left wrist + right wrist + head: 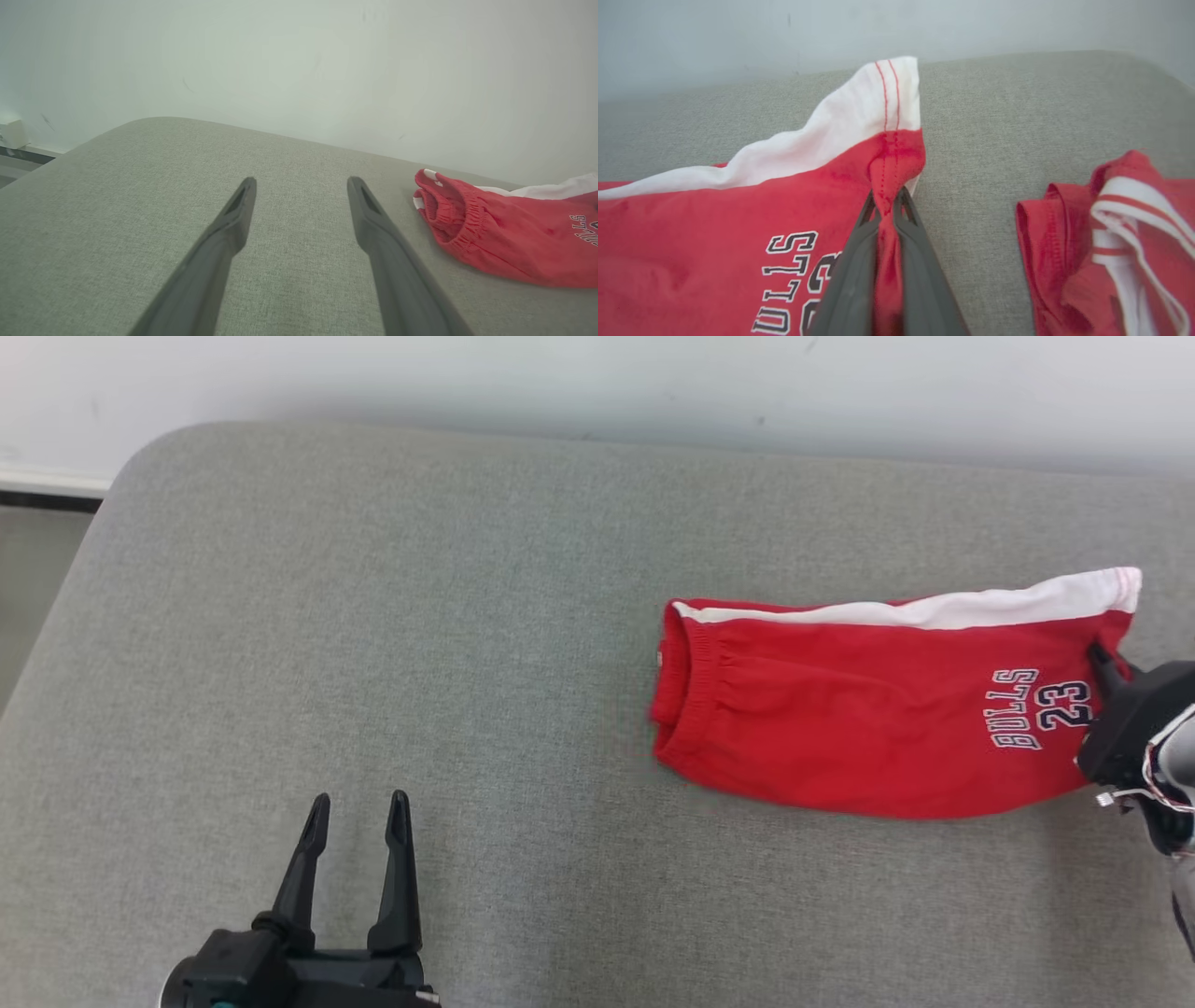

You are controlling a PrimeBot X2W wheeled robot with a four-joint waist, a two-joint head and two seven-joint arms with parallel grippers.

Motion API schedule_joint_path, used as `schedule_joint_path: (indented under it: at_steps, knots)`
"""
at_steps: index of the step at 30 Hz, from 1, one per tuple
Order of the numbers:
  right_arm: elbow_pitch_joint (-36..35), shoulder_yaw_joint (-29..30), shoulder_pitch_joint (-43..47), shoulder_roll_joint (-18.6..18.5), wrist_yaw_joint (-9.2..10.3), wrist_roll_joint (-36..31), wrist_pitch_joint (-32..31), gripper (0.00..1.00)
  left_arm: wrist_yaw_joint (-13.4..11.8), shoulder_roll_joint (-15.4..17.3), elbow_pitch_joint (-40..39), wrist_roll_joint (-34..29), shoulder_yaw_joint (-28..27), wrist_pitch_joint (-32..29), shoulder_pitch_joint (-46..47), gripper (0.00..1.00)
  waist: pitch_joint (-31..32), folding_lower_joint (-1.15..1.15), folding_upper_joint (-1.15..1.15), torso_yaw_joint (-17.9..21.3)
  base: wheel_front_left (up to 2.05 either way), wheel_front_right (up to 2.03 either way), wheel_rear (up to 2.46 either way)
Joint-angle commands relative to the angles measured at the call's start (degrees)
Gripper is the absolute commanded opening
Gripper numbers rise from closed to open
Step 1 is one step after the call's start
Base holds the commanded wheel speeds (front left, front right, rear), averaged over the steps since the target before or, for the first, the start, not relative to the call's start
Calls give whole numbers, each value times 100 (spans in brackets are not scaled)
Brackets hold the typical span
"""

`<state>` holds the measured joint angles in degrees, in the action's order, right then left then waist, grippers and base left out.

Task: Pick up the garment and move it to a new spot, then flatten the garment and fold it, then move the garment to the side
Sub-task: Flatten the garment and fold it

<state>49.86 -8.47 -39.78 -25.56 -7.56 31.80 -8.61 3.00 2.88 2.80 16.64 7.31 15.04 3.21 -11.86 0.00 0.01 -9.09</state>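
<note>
**Right jaws clamped on the hem of the red shorts; left jaws apart and empty**

The red shorts (868, 719) lie at the right centre of the head view on the grey fabric-covered table (373, 616). They run sideways across the frame, with the gathered elastic waistband at their left end and the leg hem at their right end. A white stripe runs along their upper edge, and "BULLS 23" is printed in dark letters with white outlines near the hem.

The right gripper (1104, 660) enters from the right edge of the head view and meets the shorts at the hem. In the right wrist view its jaws (887, 200) are clenched on a pinched fold of red cloth just below the white band. The fold bunches up between the two dark fingers, and the cloth around it rises off the table. At the right of that view a second red garment with white trim (1111, 233) lies crumpled, apart from the shorts.

The left gripper (359, 797) sits at the lower left of the head view, well apart from the shorts. Its jaws are spread and grasp nothing. In the left wrist view its fingers (301, 184) point across bare grey fabric toward a pale wall (299, 60), with the waistband of the shorts at the right.
</note>
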Motion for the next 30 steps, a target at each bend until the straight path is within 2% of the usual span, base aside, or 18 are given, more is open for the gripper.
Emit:
schedule_joint_path:
  at_steps: [1,4,9,13,14,19,24,30]
  knots:
    - [-106,113,100,-74,15,-193,-20,0,-8,2,29,4,-5,16,-122,100,150,0,-1,113,0,0,0]
    - [-379,286,184,-19,15,-446,-137,0,0,1,52,31,9,16,-146,100,218,0,-1,131,0,0,0]
    - [-1176,335,351,321,15,-785,-513,0,17,1,101,72,47,16,-207,100,317,0,-1,110,0,0,0]
    - [-1738,226,502,586,14,-944,-820,0,27,2,122,108,56,16,-221,100,377,0,-1,58,0,0,0]
    - [-2075,108,575,788,15,-995,-1039,0,34,2,122,121,48,16,-217,100,403,0,-1,28,0,0,0]
    - [-2501,-202,614,1084,15,-1119,-1456,0,24,1,105,148,74,16,-241,100,416,0,-1,-54,0,0,0]
    - [-2427,-536,355,1416,15,-1241,-1798,0,13,1,84,193,155,16,-221,100,359,0,-1,-213,0,0,0]
    - [-1831,-797,-65,1724,15,-1301,-1930,0,5,1,112,263,276,16,-148,100,250,0,-1,-452,0,0,0]
